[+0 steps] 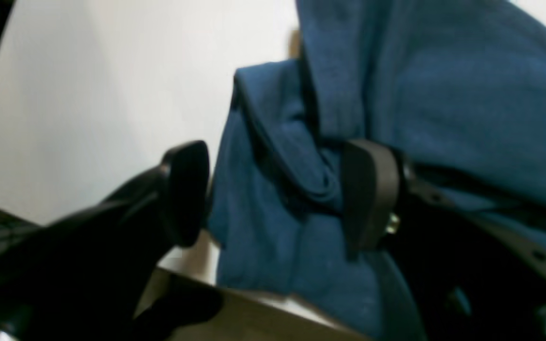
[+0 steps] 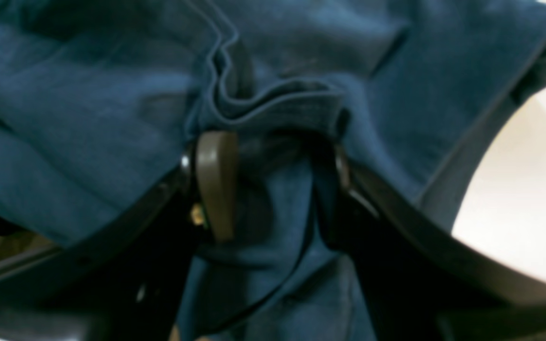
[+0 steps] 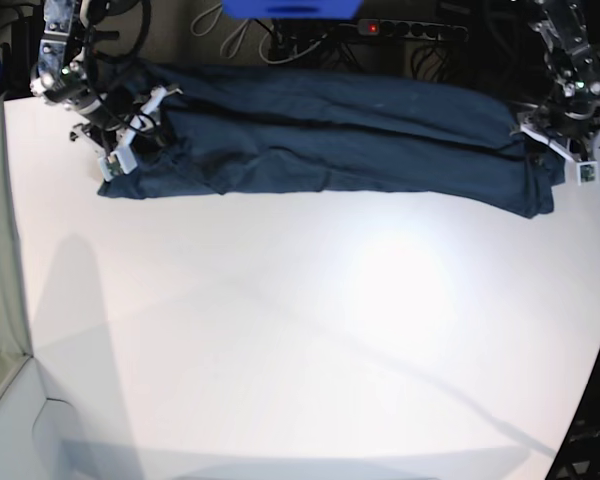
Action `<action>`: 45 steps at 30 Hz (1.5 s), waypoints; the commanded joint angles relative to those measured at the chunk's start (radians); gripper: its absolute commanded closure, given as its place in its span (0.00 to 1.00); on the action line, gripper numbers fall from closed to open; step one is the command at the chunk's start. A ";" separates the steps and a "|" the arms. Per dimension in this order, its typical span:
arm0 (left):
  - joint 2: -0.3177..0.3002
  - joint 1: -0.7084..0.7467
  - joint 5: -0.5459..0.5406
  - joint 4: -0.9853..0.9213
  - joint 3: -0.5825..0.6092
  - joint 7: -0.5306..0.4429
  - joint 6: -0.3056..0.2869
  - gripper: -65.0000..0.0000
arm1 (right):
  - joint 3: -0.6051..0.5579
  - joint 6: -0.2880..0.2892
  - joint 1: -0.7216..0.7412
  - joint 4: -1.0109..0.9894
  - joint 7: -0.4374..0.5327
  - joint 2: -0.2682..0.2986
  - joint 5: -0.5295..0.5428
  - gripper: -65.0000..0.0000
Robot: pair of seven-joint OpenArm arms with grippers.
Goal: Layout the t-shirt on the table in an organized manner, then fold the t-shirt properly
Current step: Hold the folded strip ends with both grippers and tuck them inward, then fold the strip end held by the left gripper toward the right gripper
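The left gripper's (image 1: 277, 194) fingers stand apart. One smooth black pad (image 1: 370, 189) presses against a fold of the shirt (image 1: 443, 94); the other, a rounded matte paddle, hangs free over bare table (image 1: 88, 94) with nothing against its face. Cloth hangs between them, but whether it is truly pinched I cannot tell.

The right gripper (image 2: 273, 184) has its fingers (image 2: 216, 180) clamped on a bunched hem of the shirt (image 2: 88, 118). A rolled, stitched edge sits just above the fingertips, and a pleat of cloth drops down between them. The near finger is smooth and olive-brown with a brass screw at its side; the far one is mostly buried in fabric.

The shirt (image 3: 330, 140) is soft, matte, navy knit, folded into a long band stretched between the two grippers, with a lengthwise crease along its middle. It lies along the far edge of the smooth white table (image 3: 300, 330).
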 commanded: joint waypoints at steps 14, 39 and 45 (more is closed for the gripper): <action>-0.017 -0.083 0.020 -0.228 0.002 0.018 0.003 0.41 | 0.001 0.001 -0.002 0.007 -0.011 0.006 -0.003 0.58; 0.124 -0.081 0.027 0.197 0.004 0.028 0.003 1.00 | 0.002 0.001 0.020 0.006 -0.018 0.009 -0.008 0.58; 0.212 -0.012 0.028 0.391 0.090 0.028 0.004 1.00 | 0.002 0.001 0.020 0.006 -0.020 0.009 -0.008 0.58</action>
